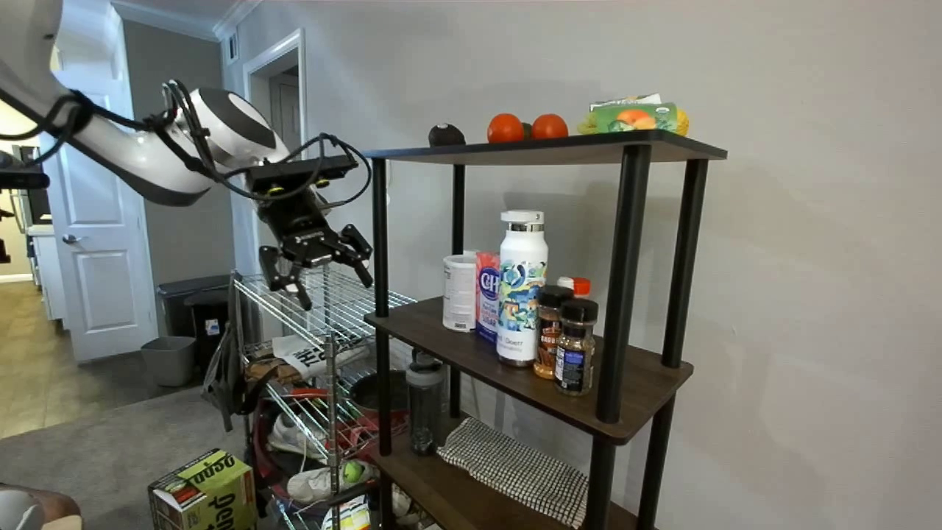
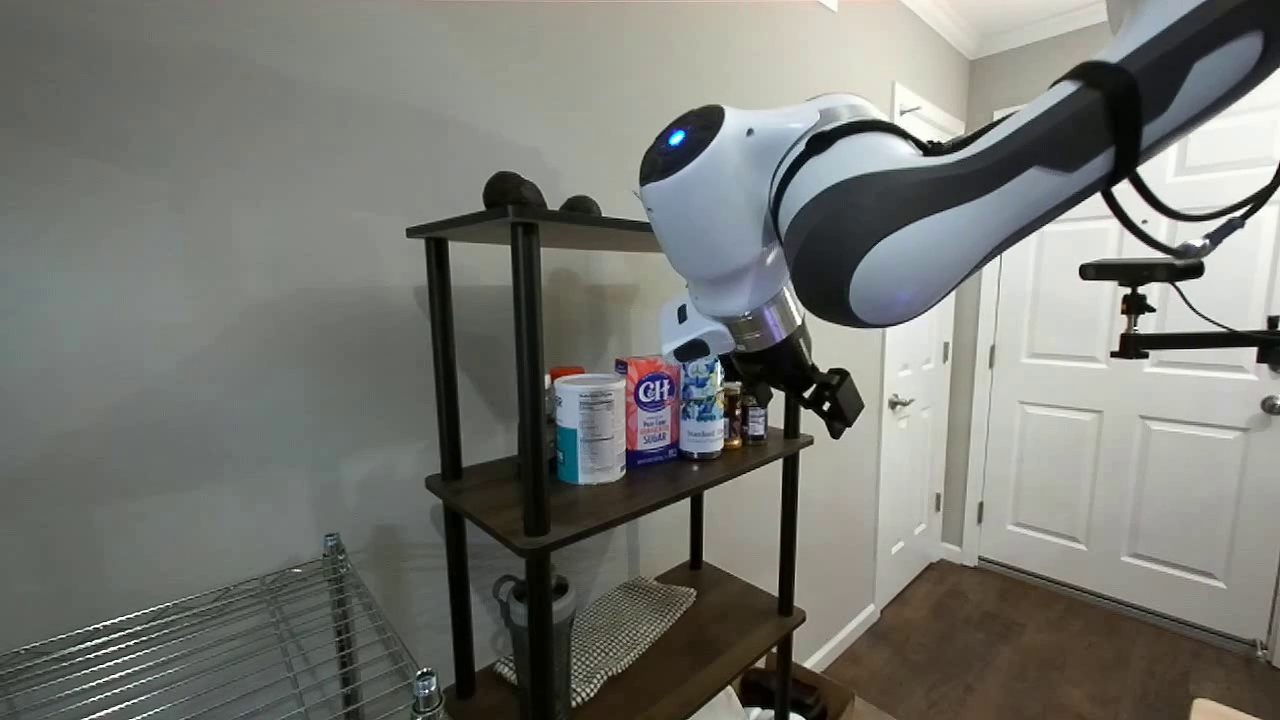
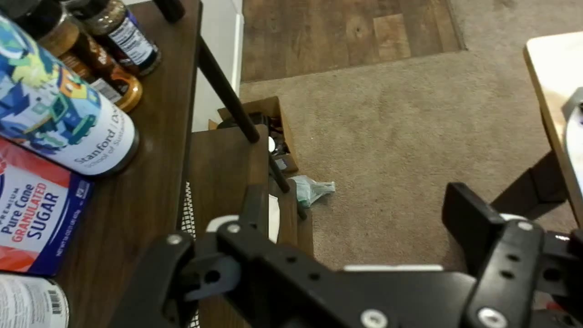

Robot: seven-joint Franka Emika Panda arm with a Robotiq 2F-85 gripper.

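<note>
Fingers (image 3: 469, 214) are hanging wide apart, pinching nothing, and they are slanting downward on the open side of the patterned bottle (image 1: 523, 294), away from the wall (image 1: 809, 221)! That bottle is standing upright on the middle shelf (image 3: 155, 159), with no contact showing between it and the fingers. Crowding right beside the bottle is the sugar box (image 2: 652, 410); past that, on the same side of the bottle, the white canister (image 2: 592, 440) is standing too. On the bottle's opposite side, two spice jars (image 1: 575, 358) are standing close. Above the bottle, tomatoes (image 1: 505, 128) are sitting on the top shelf (image 1: 559, 152); below it, a checked cloth (image 1: 515, 471) is lying on the next shelf down (image 2: 730, 610).

So how is the work going? Nothing is being gripped, lifted or carried, and the bottle and its neighbours are resting on their own bases. Judging from these views, the handling is either waiting to start or already wrapped up; the scene is not settling which.
</note>
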